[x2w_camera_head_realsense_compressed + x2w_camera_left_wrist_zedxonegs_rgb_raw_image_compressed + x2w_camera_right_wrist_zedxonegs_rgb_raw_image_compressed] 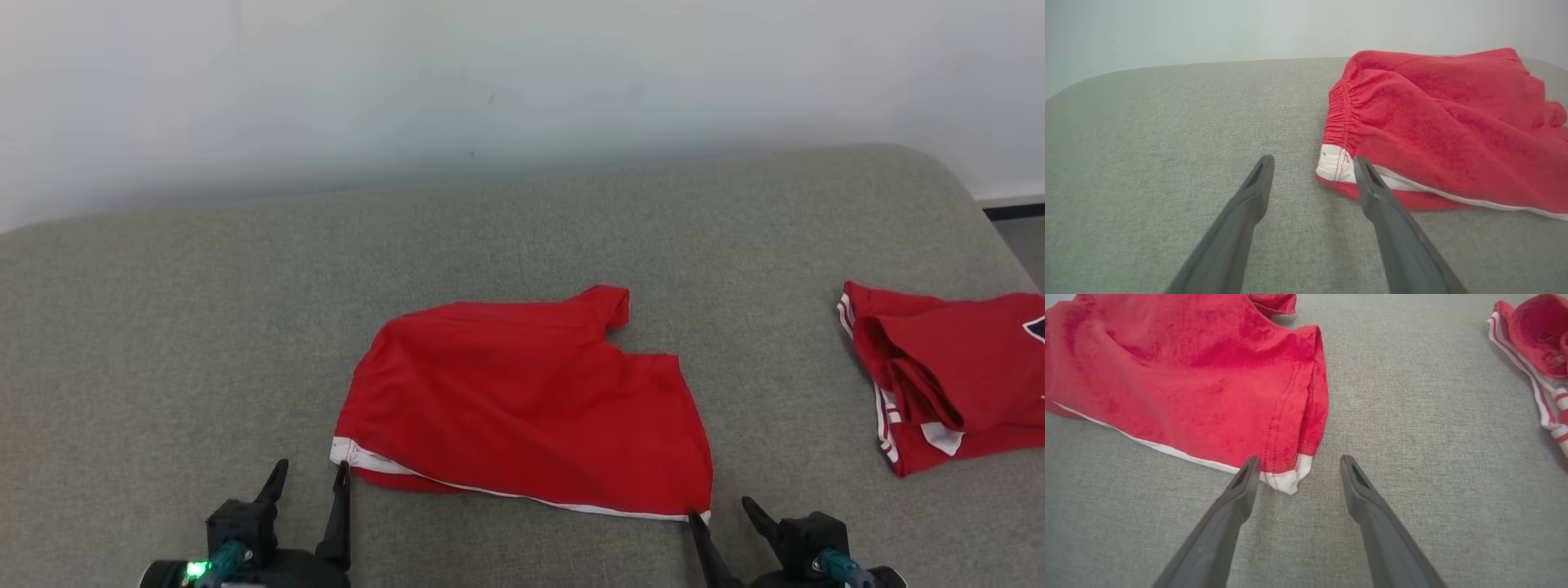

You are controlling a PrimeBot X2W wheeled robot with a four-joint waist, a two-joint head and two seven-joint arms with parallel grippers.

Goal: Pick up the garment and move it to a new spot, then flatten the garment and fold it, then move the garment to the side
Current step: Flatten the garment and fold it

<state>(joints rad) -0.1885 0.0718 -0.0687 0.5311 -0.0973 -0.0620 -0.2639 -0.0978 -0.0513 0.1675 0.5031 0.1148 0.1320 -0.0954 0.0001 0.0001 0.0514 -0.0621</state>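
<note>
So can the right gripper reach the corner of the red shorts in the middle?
Probably yes. The right gripper is open, and the red shorts' white-trimmed corner lies just ahead of its fingertips on the grey cushion, with nothing between them.

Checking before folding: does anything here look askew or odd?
The red garment lies mostly flat, but a small flap sticks out at its far edge and its white-trimmed near hem runs slanted. A second red garment lies bunched at the right. No damage shows.

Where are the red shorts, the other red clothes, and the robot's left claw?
Shorts (522, 400), head view, middle of the red cloth.
Other clothes (955, 367), head view, red folded part.
Left gripper (312, 469), head view, midway between its fingertips.
</note>
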